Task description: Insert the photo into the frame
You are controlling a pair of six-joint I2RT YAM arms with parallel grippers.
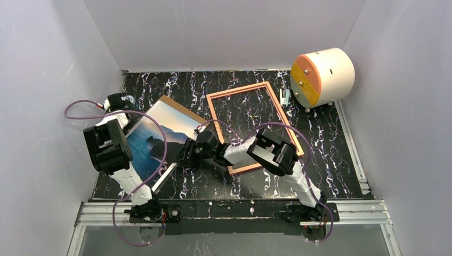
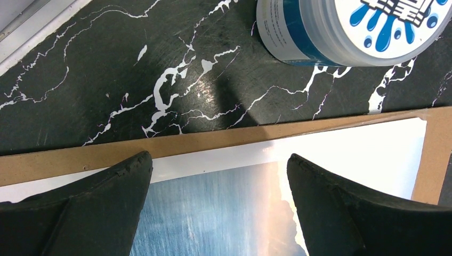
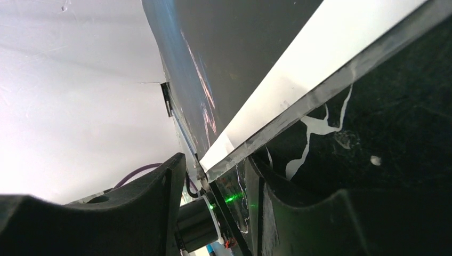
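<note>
Right gripper (image 3: 216, 162) straddles an edge of the photo (image 1: 173, 121), fingers slightly apart, at the counter's left side; left gripper (image 2: 218, 157) hovers spread. Close now and you may pinch the board (image 2: 213, 140) too, or crease it

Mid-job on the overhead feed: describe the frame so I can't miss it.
On the black marbled table, look left of the white drum with the orange-and-yellow face at far right. The frame lies flat there: a thin pinkish outline with table showing through, unlike the solid photo on its brown board.
</note>
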